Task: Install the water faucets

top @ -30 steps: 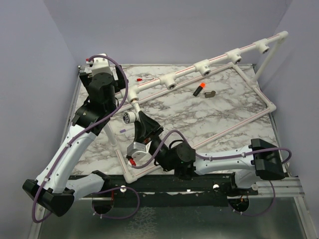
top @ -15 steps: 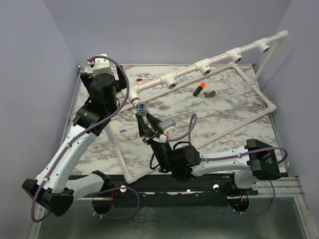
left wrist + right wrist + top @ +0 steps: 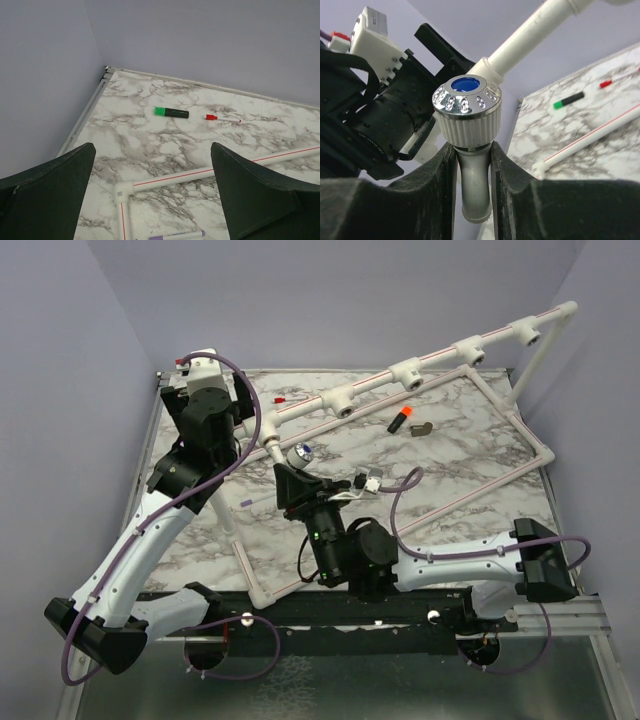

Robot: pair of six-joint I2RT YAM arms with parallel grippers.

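Pinched by the stem between the fingers of the right end effector (image 3: 472, 155): faucet (image 3: 467, 110), knob uppermost, blue cap toward the wrist camera. Held above the desk (image 3: 450, 470), just beside the left end of the raised pipe (image 3: 400, 375); touching it or not, impossible to tell. Spread wide: left end effector (image 3: 152, 150), near that same pipe end, facing the desk's far left corner. Lying there: green marker (image 3: 171, 112), red pen (image 3: 222, 118), purple pen (image 3: 177, 234).
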